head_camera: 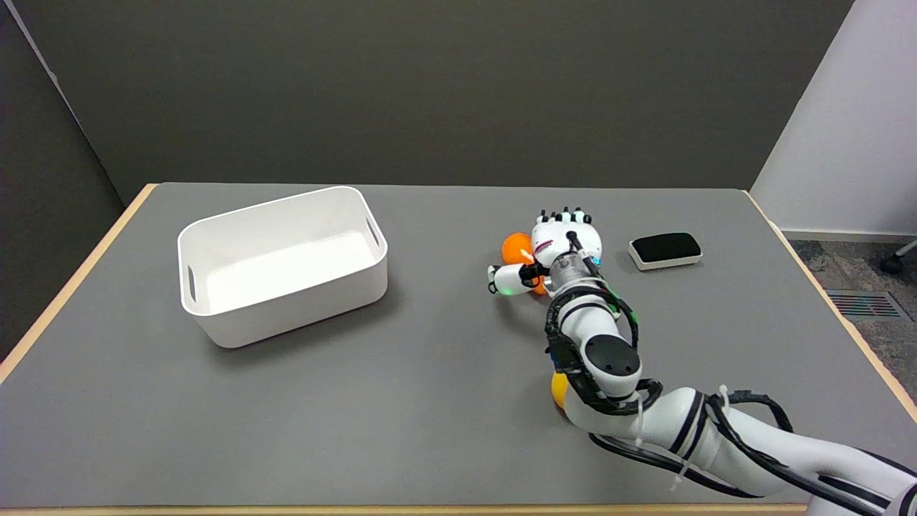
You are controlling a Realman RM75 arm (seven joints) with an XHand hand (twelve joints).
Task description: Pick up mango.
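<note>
Grey tabletop (430, 401) bearing a white bin (283, 265) at left. Right hand (555, 251) lies over the orange mango (514, 248) near the far edge—fingers (566, 216) stretched forward to its right, thumb splayed beside it; whether they grip it cannot be told. Yellow fruit (557, 390) is half hidden under the forearm. Risk: the rounded mango may squirt out sideways—a partial wrap would cause that.
</note>
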